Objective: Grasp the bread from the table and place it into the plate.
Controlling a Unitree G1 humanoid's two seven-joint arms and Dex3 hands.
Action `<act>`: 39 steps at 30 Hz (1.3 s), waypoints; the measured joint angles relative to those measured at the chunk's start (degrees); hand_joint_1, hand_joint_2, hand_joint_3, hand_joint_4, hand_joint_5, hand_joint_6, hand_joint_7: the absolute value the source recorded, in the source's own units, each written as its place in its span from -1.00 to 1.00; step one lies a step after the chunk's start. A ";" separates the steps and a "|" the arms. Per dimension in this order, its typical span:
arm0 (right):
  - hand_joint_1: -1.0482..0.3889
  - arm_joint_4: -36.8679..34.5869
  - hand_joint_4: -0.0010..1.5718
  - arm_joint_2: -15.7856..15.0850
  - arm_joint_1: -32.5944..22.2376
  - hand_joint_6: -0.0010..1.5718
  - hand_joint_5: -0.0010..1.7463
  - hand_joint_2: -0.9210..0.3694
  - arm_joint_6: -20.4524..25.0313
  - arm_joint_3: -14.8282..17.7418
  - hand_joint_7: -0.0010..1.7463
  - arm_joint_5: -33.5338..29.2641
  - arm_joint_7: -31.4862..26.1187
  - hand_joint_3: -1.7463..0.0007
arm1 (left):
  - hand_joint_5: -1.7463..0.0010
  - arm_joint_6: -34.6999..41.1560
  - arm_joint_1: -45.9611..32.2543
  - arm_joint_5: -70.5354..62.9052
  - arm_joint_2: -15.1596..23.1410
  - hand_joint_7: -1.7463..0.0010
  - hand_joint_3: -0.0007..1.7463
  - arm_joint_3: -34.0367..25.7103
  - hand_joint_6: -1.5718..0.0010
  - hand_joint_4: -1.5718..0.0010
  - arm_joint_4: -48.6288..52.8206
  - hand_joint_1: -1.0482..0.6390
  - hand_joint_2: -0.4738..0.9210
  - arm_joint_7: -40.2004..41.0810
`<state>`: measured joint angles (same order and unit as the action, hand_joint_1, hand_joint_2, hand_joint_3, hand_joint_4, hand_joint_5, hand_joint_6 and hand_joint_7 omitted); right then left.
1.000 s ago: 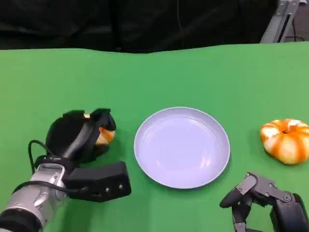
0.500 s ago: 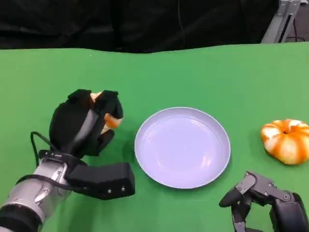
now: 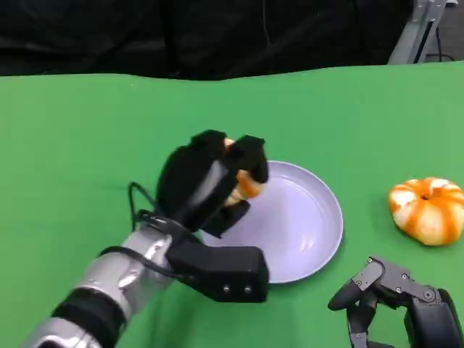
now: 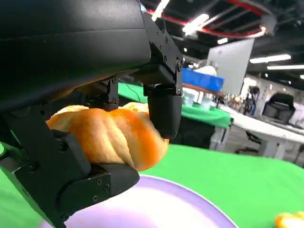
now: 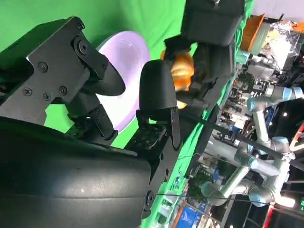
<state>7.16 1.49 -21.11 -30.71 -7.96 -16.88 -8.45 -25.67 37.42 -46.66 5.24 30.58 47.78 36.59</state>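
Observation:
My left hand (image 3: 210, 181) grips the orange-brown twisted bread (image 3: 245, 183) and holds it in the air over the left part of the lilac plate (image 3: 312, 225). In the left wrist view the bread (image 4: 109, 135) sits between the black fingers (image 4: 164, 107) just above the plate (image 4: 156, 204). My right hand (image 3: 395, 301) is held still above the near right of the table, fingers curled in, holding nothing. The right wrist view shows that hand (image 5: 109, 109) with the plate (image 5: 126, 71) and the held bread (image 5: 181, 70) beyond it.
A second orange-and-white bread roll (image 3: 428, 210) lies on the green table (image 3: 87, 145) to the right of the plate. A black backdrop runs along the table's far edge.
My left hand has lifted the bread off the table and carried it right, from beside the plate to over its left part. The right hand has stayed put.

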 measured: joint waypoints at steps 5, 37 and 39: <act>0.59 0.15 0.16 0.00 0.05 0.03 1.00 -0.08 0.00 -0.20 0.55 -0.12 -0.02 -0.61 | -1.00 -0.52 1.83 0.04 -2.92 -0.67 0.17 1.84 0.00 -0.05 4.51 0.06 0.28 -1.18; 0.59 1.21 0.14 0.48 -0.68 0.04 1.00 -0.06 1.05 -0.82 0.55 -1.15 -0.41 -0.63 | 0.81 8.51 -6.11 8.61 5.50 0.91 -0.76 -1.57 0.63 0.72 -21.20 -0.46 1.00 -35.52; 0.59 1.21 0.14 0.52 -0.58 0.04 1.00 -0.06 1.08 -1.04 0.55 -1.14 -0.41 -0.63 | 0.33 7.53 -8.36 10.74 6.14 0.86 -0.75 -3.59 0.39 0.58 -23.30 -0.34 1.00 -35.48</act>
<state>8.37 2.00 -21.69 -29.62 -9.00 -18.02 -8.86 -18.13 29.07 -35.93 11.38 26.98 24.47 1.11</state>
